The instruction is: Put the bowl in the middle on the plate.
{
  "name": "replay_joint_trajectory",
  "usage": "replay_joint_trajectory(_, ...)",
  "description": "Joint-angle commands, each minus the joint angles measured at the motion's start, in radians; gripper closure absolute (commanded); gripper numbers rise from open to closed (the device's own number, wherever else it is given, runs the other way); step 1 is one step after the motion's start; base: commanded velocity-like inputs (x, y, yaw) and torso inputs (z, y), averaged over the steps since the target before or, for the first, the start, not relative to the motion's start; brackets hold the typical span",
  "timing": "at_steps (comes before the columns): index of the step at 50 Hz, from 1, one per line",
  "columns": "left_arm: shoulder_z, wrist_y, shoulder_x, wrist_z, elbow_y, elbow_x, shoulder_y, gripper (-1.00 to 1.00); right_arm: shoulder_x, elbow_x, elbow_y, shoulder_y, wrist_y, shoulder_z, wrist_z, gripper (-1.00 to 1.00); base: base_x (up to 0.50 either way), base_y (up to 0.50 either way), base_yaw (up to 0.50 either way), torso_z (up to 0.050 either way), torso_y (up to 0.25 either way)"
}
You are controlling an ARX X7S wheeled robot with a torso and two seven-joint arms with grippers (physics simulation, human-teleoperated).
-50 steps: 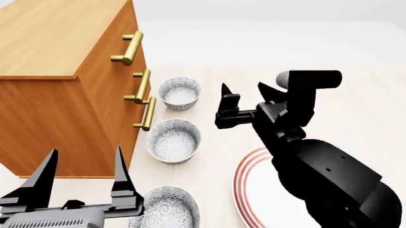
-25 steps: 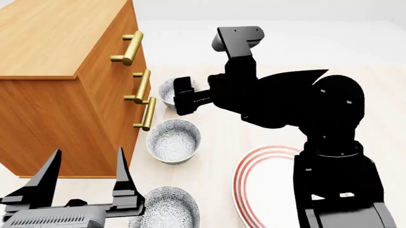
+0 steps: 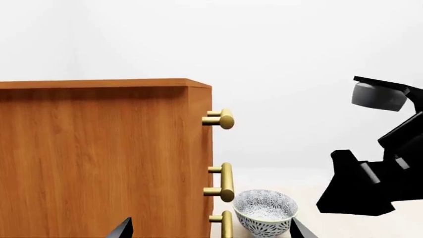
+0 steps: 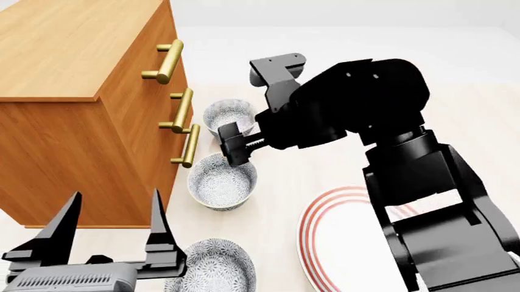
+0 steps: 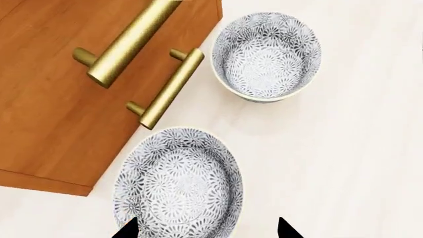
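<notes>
Black right arm bends across the counter [image 4: 479, 115], its spread end effector [image 4: 236, 152] poised over the middle bowl's [image 4: 221, 180] far rim. The bowl sits beside the cabinet [image 4: 73, 109], well apart from the red-ringed plate [image 4: 325, 243]. Left end effector [image 4: 109, 234] hangs open.

Cabinet [image 4: 81, 103] is showing warm wood grain, satin finish. Handles [image 4: 165, 61] are looking like brushed brass metal, slightly glossy. Bowl [image 4: 221, 180] is looking like glazed ceramic, speckled, smooth. Plate [image 4: 325, 243] is reading as smooth glazed white ceramic. Right arm [image 4: 366, 121] is appearing matt black plastic. Table [image 4: 479, 121] is looking pale, matt.
</notes>
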Motion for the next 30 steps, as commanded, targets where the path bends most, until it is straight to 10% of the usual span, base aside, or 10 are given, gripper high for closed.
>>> replay_joint_trajectory(1,0.004,0.002,-0.007,-0.005,-0.006,-0.004,-0.002,-1.00,-0.008,-0.003,0.093,0.037,-0.021,-0.076,-0.022,-1.00,0.00,0.00,0.00,0.000,0.000)
replay_joint_trajectory(30,0.018,-0.007,-0.020,-0.021,-0.014,-0.006,-0.012,-1.00,-0.008,0.140,0.202,0.047,-0.115,-0.236,-0.027,-1.00,0.00,0.00,0.00,0.000,0.000)
